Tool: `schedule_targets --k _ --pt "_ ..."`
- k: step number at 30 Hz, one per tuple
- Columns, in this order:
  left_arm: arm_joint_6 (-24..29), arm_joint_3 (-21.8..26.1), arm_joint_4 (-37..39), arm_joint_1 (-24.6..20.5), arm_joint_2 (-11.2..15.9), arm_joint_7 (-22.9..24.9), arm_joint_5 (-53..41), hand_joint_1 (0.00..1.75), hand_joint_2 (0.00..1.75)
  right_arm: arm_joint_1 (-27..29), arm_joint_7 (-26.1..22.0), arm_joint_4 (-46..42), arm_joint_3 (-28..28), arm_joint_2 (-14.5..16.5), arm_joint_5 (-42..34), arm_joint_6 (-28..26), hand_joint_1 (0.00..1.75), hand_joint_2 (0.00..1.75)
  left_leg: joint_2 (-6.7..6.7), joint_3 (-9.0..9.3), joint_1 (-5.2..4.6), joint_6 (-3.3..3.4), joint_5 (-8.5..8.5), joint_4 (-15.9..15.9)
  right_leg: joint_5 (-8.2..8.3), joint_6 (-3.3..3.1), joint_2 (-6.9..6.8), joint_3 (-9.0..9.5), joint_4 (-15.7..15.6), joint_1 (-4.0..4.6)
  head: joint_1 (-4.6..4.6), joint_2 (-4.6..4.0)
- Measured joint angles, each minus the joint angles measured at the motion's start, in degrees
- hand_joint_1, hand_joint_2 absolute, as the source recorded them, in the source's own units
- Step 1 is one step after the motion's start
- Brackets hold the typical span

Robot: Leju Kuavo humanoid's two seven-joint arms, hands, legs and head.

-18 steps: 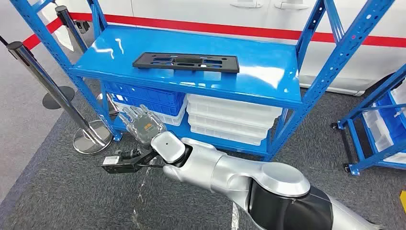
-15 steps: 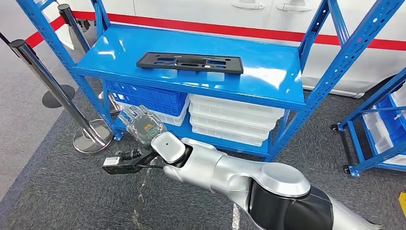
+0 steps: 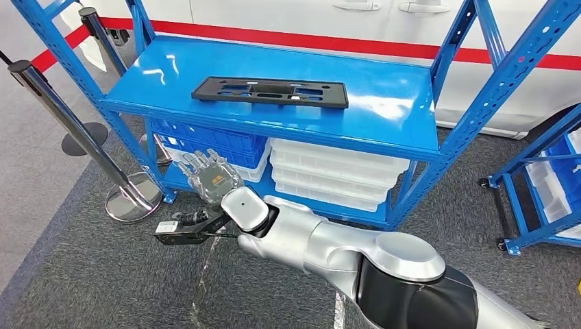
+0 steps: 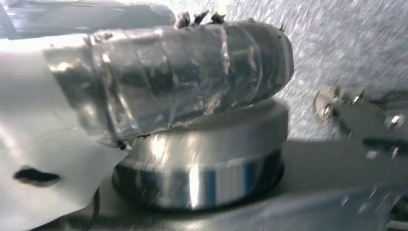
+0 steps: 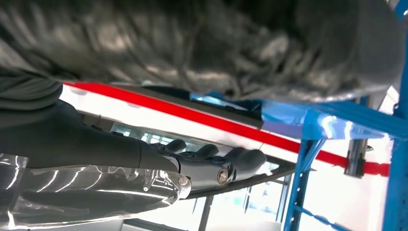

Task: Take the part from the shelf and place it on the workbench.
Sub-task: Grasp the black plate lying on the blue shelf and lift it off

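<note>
Black flat plastic part (image 3: 270, 92), long rectangle with cutouts, lies on glossy blue shelf (image 3: 384, 113) top, untouched. Right hand (image 3: 214, 177) below shelf edge, fingers spread, holding nothing. Left hand state: cannot tell. White ribbed bins (image 3: 336, 171) stacked beneath. Versus earlier: hand at about the same height, whole view shifted.

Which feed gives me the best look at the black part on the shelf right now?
The head view: the black part lies flat on the blue shelf, its whole outline and cutouts visible. The right wrist view shows what seems to be a dark edge of it beyond the right hand. The left wrist view gives nothing recognisable of it.
</note>
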Motion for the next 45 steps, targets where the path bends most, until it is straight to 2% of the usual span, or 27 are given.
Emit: schedule_targets --k 2,4,5,6,7,8,9,10,11,15,17,19,20,21,22,24,26,29,31,32,34,35,36,37,40,42,45 --pt "-0.17 -0.27 0.00 0.01 0.02 -0.15 0.06 0.00 0.00 -0.11 0.02 0.11 0.00 0.09 0.18 0.21 0.00 0.00 0.10 -2.33 0.26 -0.73 -2.10 4.76 -0.22 -0.47 -0.11 1.06 -0.56 -0.35 -0.25 0.00" --pt "-0.11 -0.57 0.00 0.03 0.01 -0.31 0.11 0.00 0.00 -0.02 0.02 0.28 0.00 0.10 0.38 0.37 0.00 0.00 0.17 -6.56 0.64 -1.38 -4.19 11.79 -0.65 -0.68 -0.22 1.66 -0.63 -0.41 -0.36 0.00" --pt "-0.11 -0.68 0.00 0.06 0.01 -0.32 0.13 0.00 0.00 0.10 0.01 0.39 0.00 0.10 0.50 0.38 0.00 0.00 0.20 -8.12 0.81 -1.58 -4.15 13.75 -0.88 -0.66 -0.21 1.92 -0.62 -0.43 -0.38 0.00" --pt "-0.11 -0.76 0.00 0.11 0.01 -0.30 0.09 0.00 0.00 0.18 0.01 0.51 0.00 0.10 0.63 0.39 0.00 0.00 0.23 -8.72 0.93 -1.70 -3.05 13.73 -1.14 -0.58 -0.16 2.22 -0.59 -0.47 -0.37 0.00" --pt "-0.10 -0.82 0.00 0.14 0.03 -0.21 0.00 0.00 0.00 0.21 0.01 0.61 0.00 0.10 0.77 0.39 0.00 0.00 0.24 -8.19 1.02 -1.75 -0.96 11.57 -1.43 -0.44 -0.10 2.60 -0.55 -0.53 -0.38 0.00" --pt "-0.07 -0.87 0.01 0.15 0.04 -0.10 -0.11 0.00 0.00 0.19 0.01 0.69 0.00 0.10 0.90 0.39 0.00 0.00 0.27 -6.78 1.07 -1.71 1.62 7.81 -1.76 -0.25 -0.03 3.05 -0.51 -0.61 -0.39 0.00" --pt "-0.05 -0.93 0.01 0.16 0.06 0.02 -0.27 0.00 0.00 0.15 0.01 0.79 0.00 0.10 1.02 0.40 0.00 0.00 0.26 -5.12 0.96 -1.58 3.51 4.16 -2.11 0.02 0.02 3.40 -0.47 -0.57 -0.41 0.00" --pt "-0.02 -1.00 0.01 0.11 0.08 0.15 -0.40 0.00 0.00 0.09 0.01 0.88 0.00 0.10 1.14 0.44 0.00 0.00 0.25 -3.75 0.81 -1.30 4.59 1.13 -2.37 0.31 0.06 3.59 -0.41 -0.51 -0.49 0.00" --pt "0.00 -1.08 0.01 0.07 0.08 0.28 -0.50 0.00 0.00 0.05 0.01 0.96 0.00 0.10 1.25 0.48 0.00 0.00 0.22 -2.99 0.65 -0.96 4.87 -0.51 -2.52 0.60 0.07 3.63 -0.41 -0.41 -0.51 0.00" --pt "0.17 -1.33 0.02 -0.01 0.07 0.92 -0.79 0.00 0.00 -0.04 0.02 1.27 -0.01 0.10 1.62 0.56 0.00 0.00 0.21 -2.60 0.68 0.63 4.27 -1.30 -3.38 1.69 -0.07 3.32 0.14 -0.28 -0.31 0.00" --pt "0.25 -1.39 0.02 0.02 0.05 1.09 -0.79 0.00 0.00 -0.23 0.03 1.47 -0.03 0.05 1.75 0.60 0.00 0.00 0.29 -2.24 0.77 1.45 4.23 -1.65 -6.00 1.96 -0.14 0.98 5.06 -0.26 -0.15 0.00" --pt "0.27 -1.44 0.02 0.01 0.06 1.14 -0.71 0.00 0.00 -0.32 0.09 1.81 -0.04 -0.13 1.98 0.95 0.00 0.00 0.30 -2.17 0.54 1.99 4.05 -1.63 -8.97 1.96 -0.15 -3.32 13.00 -0.19 -0.03 0.00" --pt "0.27 -1.48 0.02 0.01 0.07 1.13 -0.61 0.00 0.00 -0.30 0.18 2.01 -0.04 -0.31 2.14 1.32 0.00 0.00 0.27 -2.14 0.44 2.11 3.97 -1.58 -9.37 1.93 -0.15 -4.99 15.62 -0.16 -0.03 0.00" --pt "0.29 -1.52 0.02 0.02 0.07 1.09 -0.48 0.00 0.00 -0.32 0.35 2.21 -0.05 -0.54 2.31 1.81 0.00 0.00 0.20 -2.08 0.36 2.19 3.87 -1.51 -8.69 1.85 -0.15 -5.74 16.22 -0.14 -0.01 0.00" --pt "0.30 -1.57 0.02 0.03 0.07 1.05 -0.35 0.00 0.00 -0.41 0.55 2.38 -0.07 -0.80 2.44 2.35 0.00 0.00 0.13 -1.99 0.30 2.21 3.75 -1.41 -7.00 1.70 -0.15 -5.39 14.60 -0.12 -0.01 0.00" --pt "0.27 -1.67 0.02 0.03 0.04 0.98 0.01 0.00 0.00 -0.90 0.90 2.67 -0.20 -1.43 2.60 3.33 0.00 0.00 -0.01 -1.85 0.19 2.01 3.40 -1.02 -2.69 1.17 -0.15 -2.42 7.09 0.00 -0.02 0.00" --pt "0.22 -1.73 0.02 0.02 0.02 0.97 0.28 0.00 0.00 -1.57 1.08 2.86 -0.51 -2.04 2.64 4.27 0.00 0.00 -0.07 -2.02 0.01 1.52 3.06 -0.54 -0.81 0.77 -0.11 0.00 1.53 0.22 -0.08 0.00" --pt "0.24 -1.78 0.04 0.03 0.01 1.01 0.66 0.00 0.00 -2.30 1.78 3.03 -1.06 -3.33 2.91 5.91 0.00 0.00 0.01 -2.24 0.02 0.62 2.97 -0.50 -0.71 0.34 0.05 0.55 0.31 0.27 -0.05 0.00" --pt "0.35 -1.89 0.04 0.05 0.01 1.01 1.04 0.00 0.00 -3.04 2.36 3.06 -1.40 -4.28 3.03 6.83 0.00 0.00 0.13 -2.87 0.09 -0.08 1.79 1.07 -0.41 -0.11 0.02 0.84 -0.14 -0.12 -0.21 0.00" --pt "0.43 -1.94 0.04 0.06 0.02 1.01 1.20 0.00 0.00 -3.47 2.66 3.06 -1.52 -4.71 3.06 7.32 0.00 0.00 0.19 -3.93 0.20 -0.46 0.37 3.46 -0.31 -0.27 -0.02 0.98 -0.30 -0.31 -0.31 0.00" --pt "0.68 -1.99 0.05 0.09 0.03 1.00 1.48 0.00 0.00 -4.11 3.38 3.05 -1.69 -5.55 3.05 8.32 0.00 0.00 0.24 -7.22 0.47 -1.14 -2.91 10.69 -0.32 -0.43 -0.07 1.04 -0.32 -0.36 -0.44 0.00" --pt "0.82 -1.99 0.05 0.09 0.04 0.99 1.56 0.00 0.00 -4.26 3.76 3.04 -1.81 -6.00 3.03 8.73 0.00 0.00 0.25 -8.73 0.60 -1.38 -3.75 13.65 -0.35 -0.42 -0.08 1.05 -0.30 -0.36 -0.44 0.00" --pt "0.95 -1.99 0.06 0.09 0.06 0.98 1.68 0.00 0.00 -4.38 4.12 3.02 -1.97 -6.43 3.00 8.99 0.00 0.00 0.26 -9.50 0.71 -1.53 -3.63 14.94 -0.40 -0.40 -0.09 1.07 -0.26 -0.38 -0.43 0.00" --pt "1.03 -1.99 0.07 0.10 0.09 0.97 1.79 0.00 0.00 -4.56 4.50 2.92 -2.17 -6.85 2.96 9.11 0.00 0.00 0.26 -9.09 0.79 -1.59 -2.35 13.82 -0.48 -0.32 -0.07 1.09 -0.17 -0.43 -0.43 0.00" --pt "1.09 -2.01 0.07 0.08 0.14 0.90 2.03 0.00 0.00 -5.60 5.11 2.45 -2.79 -7.84 2.87 9.14 0.00 0.00 0.27 -3.99 0.74 -1.20 2.63 3.13 -0.91 0.29 0.16 1.13 0.28 -0.52 -0.44 0.00" --pt "1.09 -2.04 0.07 0.00 0.15 0.88 2.08 0.00 0.00 -6.12 5.31 2.14 -2.99 -8.38 2.89 9.14 0.00 0.00 0.20 -2.27 0.44 -0.52 3.04 -0.20 -1.02 0.88 0.24 1.02 0.33 -0.38 -0.40 0.00" --pt "1.09 -2.08 0.07 0.00 0.22 0.85 2.09 0.00 0.00 -6.29 5.62 1.54 -3.17 -9.13 2.89 8.95 0.00 0.00 0.15 -1.95 0.48 0.67 3.13 -0.76 -1.28 1.74 0.19 0.99 0.38 -0.28 -0.34 0.00"
